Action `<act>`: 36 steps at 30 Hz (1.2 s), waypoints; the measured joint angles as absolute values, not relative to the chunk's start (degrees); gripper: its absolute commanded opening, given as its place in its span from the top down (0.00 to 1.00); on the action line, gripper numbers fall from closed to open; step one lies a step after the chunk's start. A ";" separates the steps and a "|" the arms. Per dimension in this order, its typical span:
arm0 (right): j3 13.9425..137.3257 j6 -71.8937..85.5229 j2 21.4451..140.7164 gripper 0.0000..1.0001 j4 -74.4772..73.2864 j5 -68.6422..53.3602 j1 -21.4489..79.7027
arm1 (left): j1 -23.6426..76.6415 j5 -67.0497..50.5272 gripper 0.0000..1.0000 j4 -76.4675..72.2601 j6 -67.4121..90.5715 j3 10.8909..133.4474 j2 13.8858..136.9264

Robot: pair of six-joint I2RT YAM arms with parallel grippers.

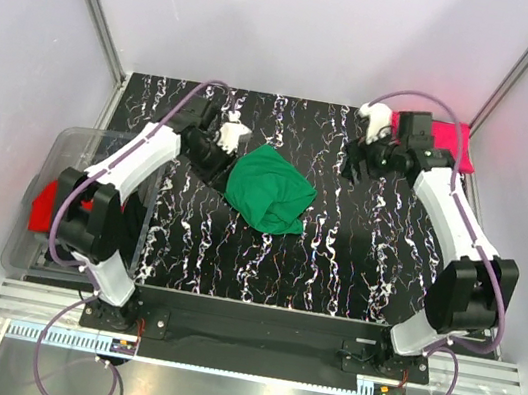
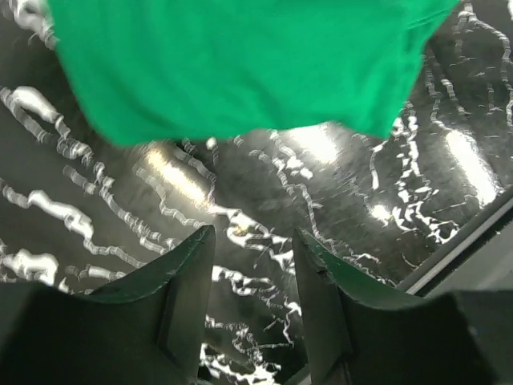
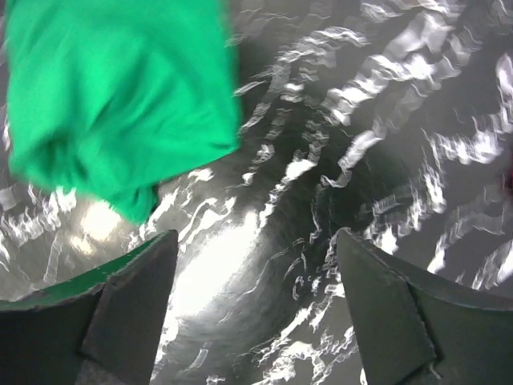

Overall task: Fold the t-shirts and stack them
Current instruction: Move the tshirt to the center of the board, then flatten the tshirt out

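A bright green t-shirt [image 1: 270,188] lies crumpled in the middle of the black marbled table; it also shows in the left wrist view [image 2: 232,64] and the right wrist view [image 3: 112,96]. My left gripper [image 1: 221,162] is open and empty just left of it, its fingers [image 2: 188,265] above bare table. My right gripper [image 1: 359,161] is open and empty, well to the shirt's right, fingers [image 3: 144,273] over bare table. A folded magenta-pink t-shirt [image 1: 452,143] lies at the back right, behind the right arm. A red t-shirt [image 1: 42,206] sits in the clear bin.
A clear plastic bin [image 1: 69,150] stands on the table's left side. White walls with metal posts enclose the back and sides. The bin's edge [image 2: 473,233] shows in the left wrist view.
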State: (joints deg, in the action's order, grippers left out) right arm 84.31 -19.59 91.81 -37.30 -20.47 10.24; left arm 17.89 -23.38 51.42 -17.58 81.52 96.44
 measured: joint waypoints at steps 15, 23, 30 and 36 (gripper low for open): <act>56.23 -60.49 93.14 0.34 -25.26 -24.95 33.71 | 13.67 -18.11 0.50 47.72 -16.95 83.07 80.93; 59.00 -62.85 99.77 0.38 -20.56 -22.98 34.24 | 12.73 -17.72 0.50 48.03 -16.84 80.93 78.85; 62.78 -62.24 103.77 0.84 -19.81 -20.69 34.24 | 11.25 -17.74 0.50 47.94 -16.51 80.93 78.46; 63.79 -61.73 102.26 1.00 -22.72 -19.18 34.24 | 10.35 -17.74 0.50 47.92 -16.49 80.97 78.46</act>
